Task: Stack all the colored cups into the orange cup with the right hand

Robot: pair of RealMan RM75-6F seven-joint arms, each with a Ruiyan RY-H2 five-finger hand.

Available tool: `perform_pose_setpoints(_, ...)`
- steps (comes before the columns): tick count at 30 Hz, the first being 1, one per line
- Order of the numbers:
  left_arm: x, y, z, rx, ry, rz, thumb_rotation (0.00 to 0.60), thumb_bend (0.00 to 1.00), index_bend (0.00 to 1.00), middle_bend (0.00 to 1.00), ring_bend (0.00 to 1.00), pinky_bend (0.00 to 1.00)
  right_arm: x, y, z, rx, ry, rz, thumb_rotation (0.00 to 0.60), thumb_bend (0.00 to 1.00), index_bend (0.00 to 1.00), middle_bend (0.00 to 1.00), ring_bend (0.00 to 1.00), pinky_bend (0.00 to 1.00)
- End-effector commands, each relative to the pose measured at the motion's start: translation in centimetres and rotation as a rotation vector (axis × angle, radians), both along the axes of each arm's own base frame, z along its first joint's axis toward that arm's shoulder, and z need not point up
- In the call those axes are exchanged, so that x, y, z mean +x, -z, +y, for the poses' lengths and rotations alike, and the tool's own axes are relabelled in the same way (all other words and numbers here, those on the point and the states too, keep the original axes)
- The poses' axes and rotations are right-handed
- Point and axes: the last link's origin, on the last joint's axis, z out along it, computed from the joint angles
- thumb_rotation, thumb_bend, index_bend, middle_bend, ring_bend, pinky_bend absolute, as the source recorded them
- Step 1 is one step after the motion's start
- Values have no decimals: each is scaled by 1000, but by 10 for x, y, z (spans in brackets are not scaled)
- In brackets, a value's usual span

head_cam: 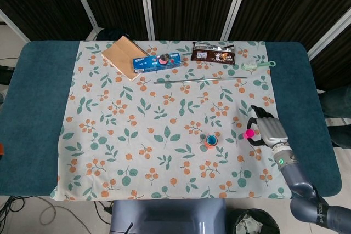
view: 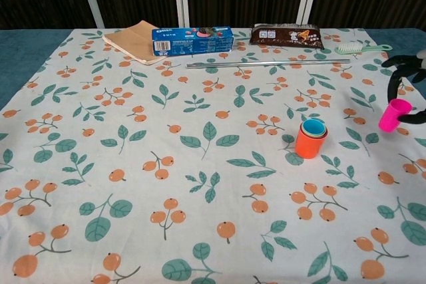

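Note:
An orange cup [view: 309, 142] stands upright on the floral cloth right of centre, with a blue cup [view: 313, 128] nested inside it; from above the orange cup [head_cam: 211, 141] shows as a ring. My right hand [head_cam: 265, 131] grips a pink cup [head_cam: 250, 133] at the table's right side. In the chest view the pink cup [view: 393, 114] hangs tilted above the cloth, with the right hand [view: 401, 81] curled around it at the frame's edge. The left hand is in neither view.
Along the far edge lie a brown notebook [head_cam: 121, 56], a blue cookie box [head_cam: 156, 62], a dark snack bag [head_cam: 213, 53] and a green brush [head_cam: 258, 65]. A thin metal rod [head_cam: 200, 79] lies across the cloth below them. The cloth's right edge [head_cam: 274, 135] borders blue padding.

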Motion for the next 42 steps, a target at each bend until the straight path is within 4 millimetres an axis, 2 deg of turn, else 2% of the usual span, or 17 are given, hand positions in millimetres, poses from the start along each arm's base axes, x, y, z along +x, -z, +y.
perform_pose_setpoints(1,0,0,0,0,-1,-2,600,396,151,32,10,152,25,-12,-2,3,-55,-1,600,411,541,0,53,167)
perform_pose_setpoints(8,0,0,0,0,1,-4,600,396,151,32,10,152,65,-15,-2,33,-130,-22,600,411,541,0,56,167)
perform_pose_setpoints(19,0,-1,1,1,0,-9,600,395,151,32,10,152,103,3,-11,71,-161,-46,600,411,543,0,59,167)
perform_pose_setpoints(32,0,0,2,-3,3,-10,600,396,151,32,10,152,108,19,-3,103,-151,-38,600,411,552,0,59,167)
perform_pose_setpoints(42,0,0,2,-3,2,-8,600,396,151,32,10,152,105,29,6,126,-152,-43,600,411,554,0,59,167)
